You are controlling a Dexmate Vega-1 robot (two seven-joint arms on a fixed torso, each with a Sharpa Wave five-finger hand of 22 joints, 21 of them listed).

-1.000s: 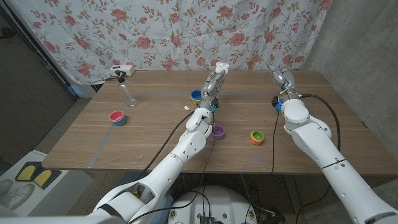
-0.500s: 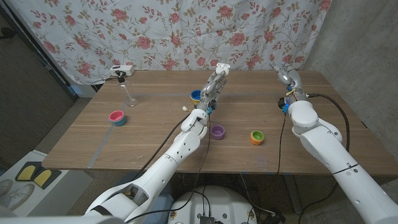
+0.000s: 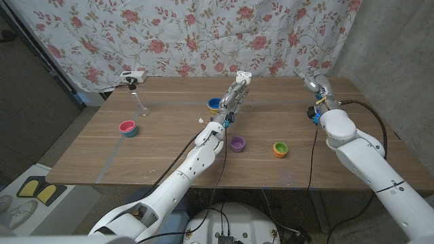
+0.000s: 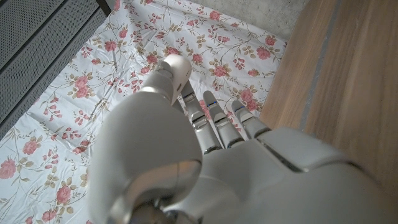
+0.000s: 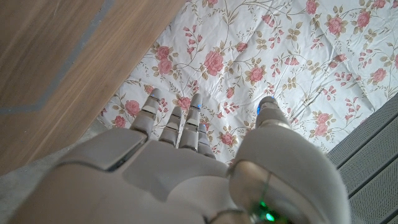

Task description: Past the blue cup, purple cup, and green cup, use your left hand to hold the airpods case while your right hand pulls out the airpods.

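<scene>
The left hand (image 3: 237, 87) is reaching far over the worktop (image 3: 169, 146), past the blue cup (image 3: 213, 104), with a small white thing at its fingertips that looks like the airpods case (image 3: 243, 71). In the left wrist view the case is pinched at the thumb tip. I'd judge it light, hard and slick, best squeezed across its lower body, leaving the lid free. The purple cup (image 3: 237, 143) and green cup (image 3: 279, 149) sit nearer. The right hand (image 3: 317, 85) hovers at the far edge, fingers straight and apart, holding nothing.
</scene>
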